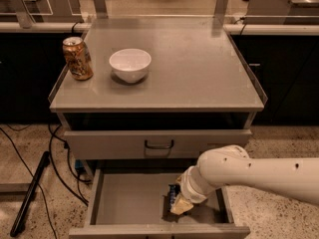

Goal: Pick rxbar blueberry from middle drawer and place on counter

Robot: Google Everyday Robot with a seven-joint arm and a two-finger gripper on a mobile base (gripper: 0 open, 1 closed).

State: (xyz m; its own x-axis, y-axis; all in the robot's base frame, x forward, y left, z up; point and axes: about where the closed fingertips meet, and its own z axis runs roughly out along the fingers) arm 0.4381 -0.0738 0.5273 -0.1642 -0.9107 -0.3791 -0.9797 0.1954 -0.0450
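Note:
The middle drawer (pixel 129 200) is pulled open at the bottom of the view, with a bare grey floor. The rxbar blueberry (pixel 172 195), a small dark wrapper with a bit of blue, is held in my shut gripper, right of the drawer's middle. My gripper (pixel 180 205) reaches down into the drawer from the right on a white arm and is right at the bar, partly covering it. The counter (pixel 199 68) is the flat grey top of the cabinet above.
An orange-gold can (pixel 77 58) and a white bowl (pixel 130 64) stand on the counter's left part. A closed drawer front with a black handle (pixel 159 144) sits just above the open drawer. Cables and a black pole (pixel 30 193) lie on the floor at left.

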